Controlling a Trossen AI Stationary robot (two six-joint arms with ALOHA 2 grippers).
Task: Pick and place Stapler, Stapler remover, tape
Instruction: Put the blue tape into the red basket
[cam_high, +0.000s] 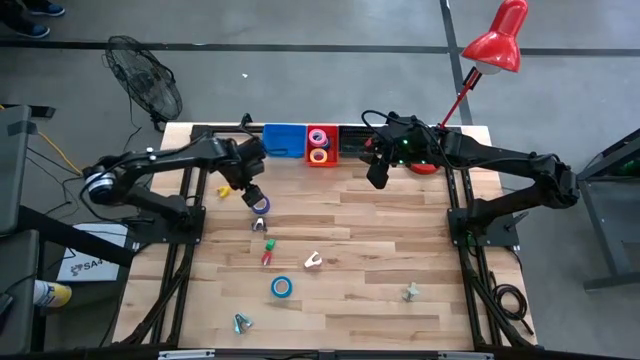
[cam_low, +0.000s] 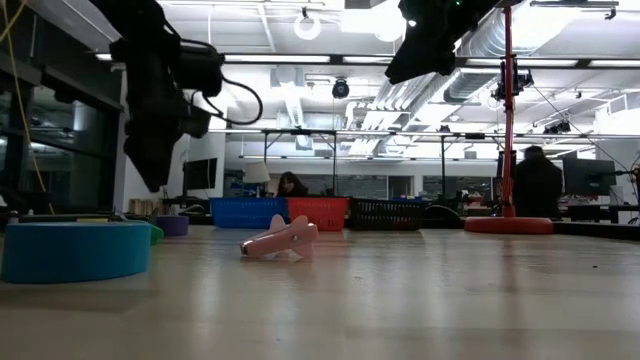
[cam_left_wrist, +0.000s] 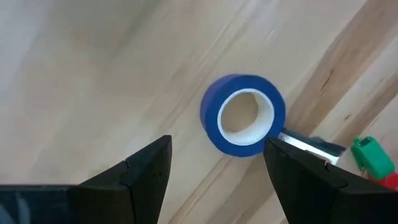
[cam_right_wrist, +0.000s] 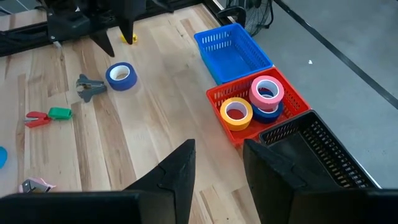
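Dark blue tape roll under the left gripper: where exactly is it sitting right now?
In the high view the dark blue tape roll lies flat on the table's left half, just below the open left gripper and above a grey staple remover.

Five tape rolls (cam_high: 260, 204), three baskets (cam_high: 283, 141)

Wood-plank table (cam_high: 380, 250): three baskets (cam_high: 322, 146) at far edge; tape rolls (cam_high: 282, 287), staple removers (cam_high: 312, 261) scattered mid-table.

text: "SA" – partial | on: white sheet (cam_high: 88, 262) – left of table (cam_high: 400, 230)
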